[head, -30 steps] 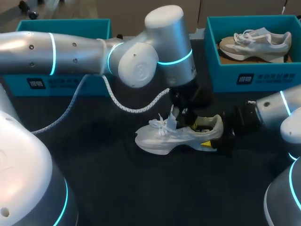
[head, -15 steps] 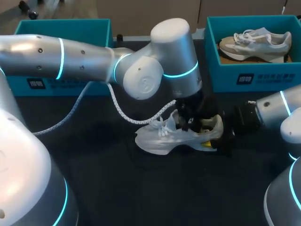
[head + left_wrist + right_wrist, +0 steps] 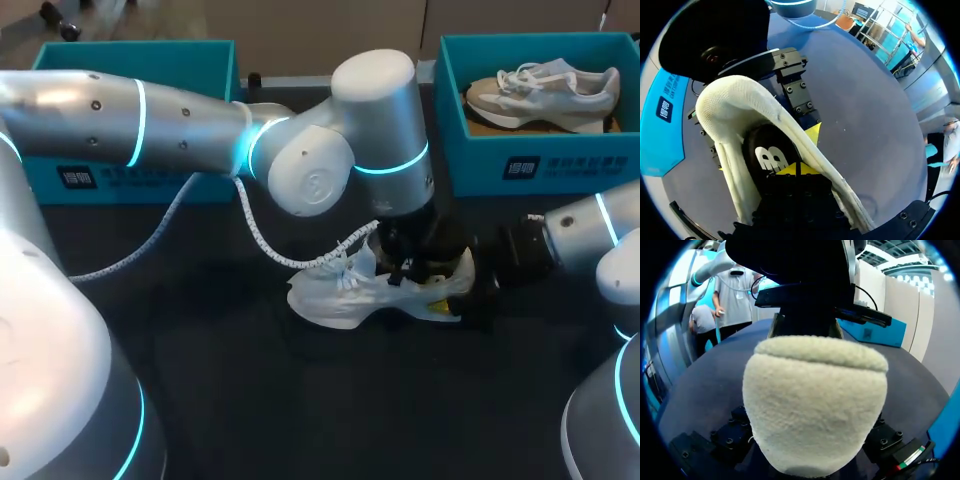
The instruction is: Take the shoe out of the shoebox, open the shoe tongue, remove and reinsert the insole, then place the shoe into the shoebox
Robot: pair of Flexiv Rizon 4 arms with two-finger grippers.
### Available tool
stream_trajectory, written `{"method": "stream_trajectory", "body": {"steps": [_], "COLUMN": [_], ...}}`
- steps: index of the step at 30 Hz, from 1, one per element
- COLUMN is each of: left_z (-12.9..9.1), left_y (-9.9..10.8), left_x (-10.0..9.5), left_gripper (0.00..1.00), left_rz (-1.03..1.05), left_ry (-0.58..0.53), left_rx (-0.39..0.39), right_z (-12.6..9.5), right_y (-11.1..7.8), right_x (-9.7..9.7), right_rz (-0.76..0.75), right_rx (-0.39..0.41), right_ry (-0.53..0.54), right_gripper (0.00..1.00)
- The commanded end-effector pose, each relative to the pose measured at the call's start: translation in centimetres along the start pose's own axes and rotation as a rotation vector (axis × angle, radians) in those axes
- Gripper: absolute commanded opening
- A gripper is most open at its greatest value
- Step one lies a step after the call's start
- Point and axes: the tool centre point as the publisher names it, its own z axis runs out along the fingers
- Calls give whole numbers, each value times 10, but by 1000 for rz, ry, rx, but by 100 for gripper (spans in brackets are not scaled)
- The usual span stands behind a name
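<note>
White mesh shoe (image 3: 330, 298), heel clamped in right gripper (image 3: 455, 292); left gripper (image 3: 408, 262) inside, spread untellable; black insole (image 3: 767, 152) removal seemingly underway, pinch-and-lift due.

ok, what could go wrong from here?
The left tool is deep in the shoe, on the insole. Pulling up could lift the whole shoe if the right tool loses the heel. The left arm's cable hangs right by the laces and might snag.
</note>
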Motion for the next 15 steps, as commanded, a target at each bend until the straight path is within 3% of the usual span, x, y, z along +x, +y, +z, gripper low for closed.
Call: {"method": "stream_trajectory", "body": {"steps": [1,3,9,15], "left_z": [5,4,5,15], "left_y": [-1,-1,1,3], "left_x": [2,3,4,2], "left_gripper": [22,29,30,40], "left_rz": [5,10,12,29], "left_ry": [17,27,20,-11], "left_rx": [-1,7,3,-38], "right_z": [6,6,6,6], "right_y": [-2,-2,-2,-2], "right_x": [2,2,2,2], "right_rz": [0,0,0,0], "right_rx": [4,4,4,4], "right_ry": [-1,-1,-1,-1], "right_gripper": [0,0,0,0]}}
